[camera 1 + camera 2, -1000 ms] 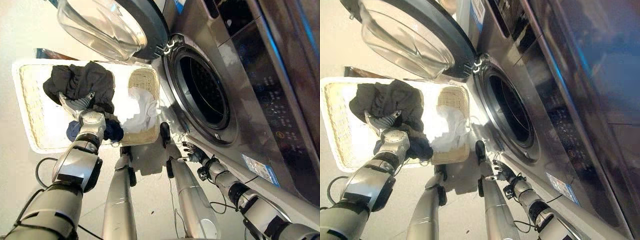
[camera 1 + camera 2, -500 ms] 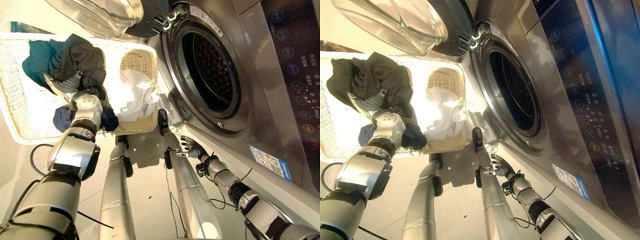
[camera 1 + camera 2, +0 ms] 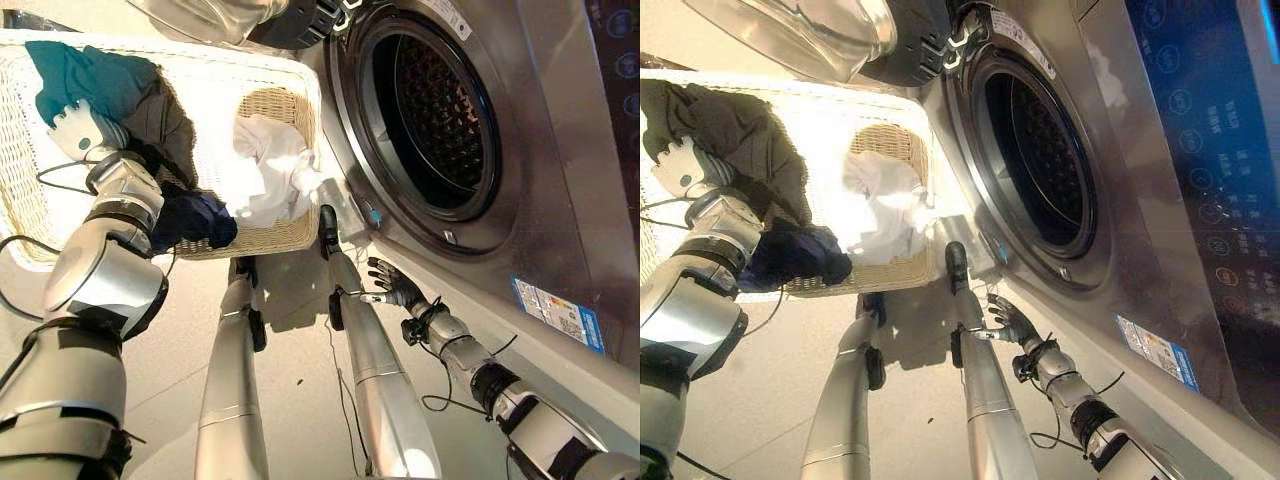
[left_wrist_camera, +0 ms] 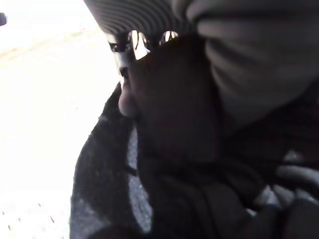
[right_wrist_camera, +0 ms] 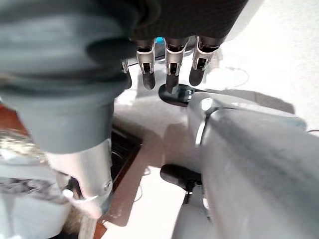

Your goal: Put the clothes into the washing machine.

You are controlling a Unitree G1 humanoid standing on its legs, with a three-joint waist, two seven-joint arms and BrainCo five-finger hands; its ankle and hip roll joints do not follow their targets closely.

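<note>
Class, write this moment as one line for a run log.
left hand: in wicker basket, buried in dark clothes | right hand: open, idle below washer door opening | white garment: in basket | drum: no clothes visible

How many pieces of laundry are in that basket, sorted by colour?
Dark grey: 1, the dark grey garment that the left hand reaches into.
Navy: 1, the navy garment at the near rim.
White: 1, the white garment nearest the washing machine.
Total: 3, as far as shows.
</note>
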